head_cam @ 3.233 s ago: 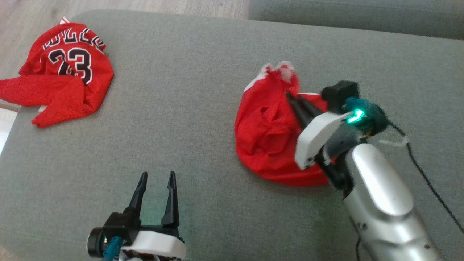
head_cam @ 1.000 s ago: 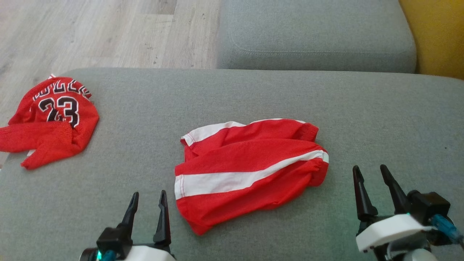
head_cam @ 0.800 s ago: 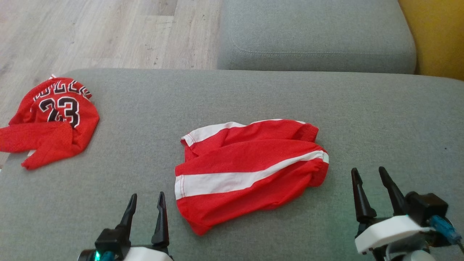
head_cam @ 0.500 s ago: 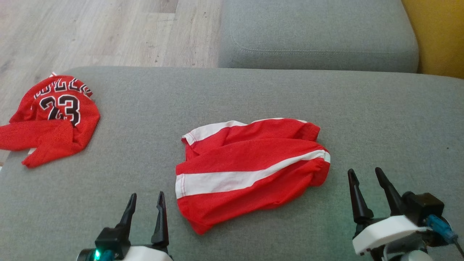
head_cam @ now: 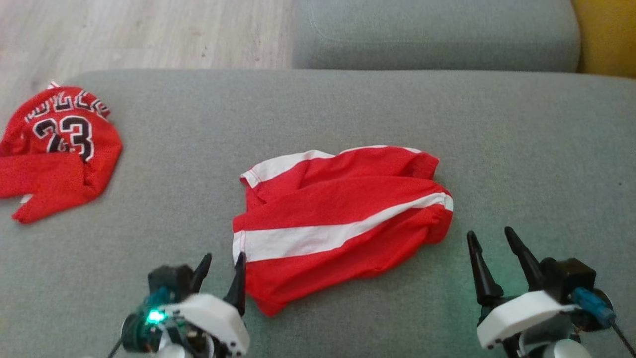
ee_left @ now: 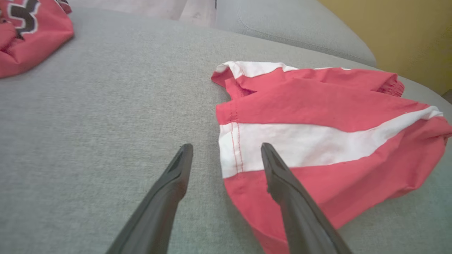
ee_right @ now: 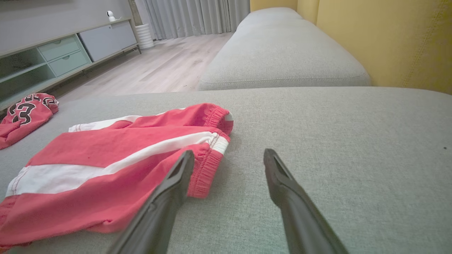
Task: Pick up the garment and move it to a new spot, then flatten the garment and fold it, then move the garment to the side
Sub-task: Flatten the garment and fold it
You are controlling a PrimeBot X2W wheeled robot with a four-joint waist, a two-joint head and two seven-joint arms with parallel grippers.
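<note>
The left gripper [head_cam: 224,256] has its jaws spread and empty. In the left wrist view its two dark fingers [ee_left: 279,176] frame the near left edge of the shorts [head_cam: 343,219], one finger over bare cushion and the other with its tip over the white stripe. Whether that finger touches the cloth cannot be told. The right gripper [head_cam: 488,232] also has its jaws spread with nothing between them. It sits just beyond the right end of the shorts, apart from the cloth in the head view, and in the right wrist view one finger crosses in front of the gathered elastic edge. The red shorts lie loosely flattened near the middle of the grey sofa seat [head_cam: 318,109], toward its near side, between the two grippers, with a broad white stripe slanting across them and a second white band along the far left edge. A crumpled red jersey [head_cam: 59,149] with black and white numbers lies well apart at the far left of the seat. Beyond the seat are a second grey cushion [head_cam: 432,35], pale wood floor [head_cam: 149,30] and a yellow surface [head_cam: 608,35] at the far right.
</note>
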